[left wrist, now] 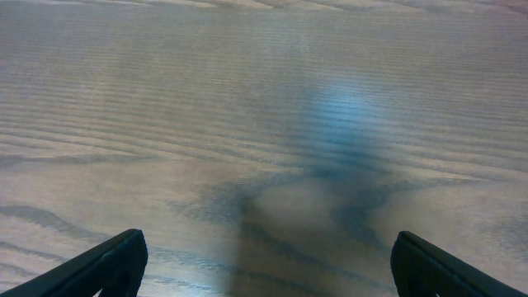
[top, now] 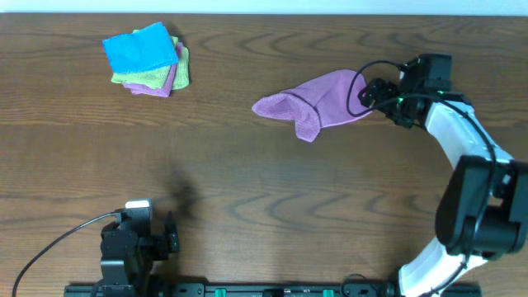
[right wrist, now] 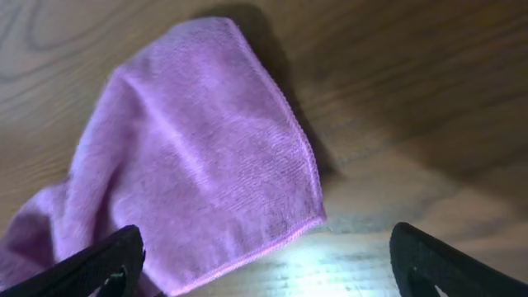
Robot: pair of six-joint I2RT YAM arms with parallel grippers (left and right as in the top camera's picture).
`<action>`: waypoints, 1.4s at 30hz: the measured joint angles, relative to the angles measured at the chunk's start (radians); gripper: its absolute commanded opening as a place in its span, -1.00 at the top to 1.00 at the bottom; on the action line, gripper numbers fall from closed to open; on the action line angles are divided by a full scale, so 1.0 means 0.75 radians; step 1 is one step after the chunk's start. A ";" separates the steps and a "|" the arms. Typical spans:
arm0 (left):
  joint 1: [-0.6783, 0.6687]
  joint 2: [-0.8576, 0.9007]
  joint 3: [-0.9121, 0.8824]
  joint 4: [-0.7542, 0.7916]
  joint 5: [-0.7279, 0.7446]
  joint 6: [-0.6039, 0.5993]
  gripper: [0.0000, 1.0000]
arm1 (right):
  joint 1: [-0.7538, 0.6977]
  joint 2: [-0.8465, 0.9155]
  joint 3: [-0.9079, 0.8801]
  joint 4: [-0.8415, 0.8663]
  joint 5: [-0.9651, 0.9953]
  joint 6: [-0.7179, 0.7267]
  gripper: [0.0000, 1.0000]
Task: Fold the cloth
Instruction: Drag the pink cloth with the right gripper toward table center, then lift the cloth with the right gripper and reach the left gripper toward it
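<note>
While the left gripper (top: 171, 233) sits low with fingers spread wide, well apart from the crumpled lilac cloth (top: 323, 99) and to its lower left, the right gripper (top: 373, 92), its arm arched forward, hangs open over that cloth's right end on the wood-grain table (top: 247, 181).

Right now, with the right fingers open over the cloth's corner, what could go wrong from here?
1. The cloth lies bunched, its left end crumpled; folding it like this would likely come out uneven.
2. The right fingers straddle a thin corner lying flat on the table; closing may slip off it.
3. The left fingers sit far away, so a one-sided pull may drag the cloth.
</note>
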 measured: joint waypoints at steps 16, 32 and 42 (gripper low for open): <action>0.000 0.000 0.000 0.000 0.000 0.000 -0.91 | 0.000 0.159 -0.005 0.186 -0.071 0.185 -0.53; 0.000 0.000 0.000 0.000 0.000 0.000 -0.91 | 0.000 0.257 0.004 0.282 -0.181 0.227 0.97; 0.000 0.000 0.000 0.001 -0.001 0.000 -0.91 | 0.001 0.051 -0.002 0.083 -0.247 0.148 0.98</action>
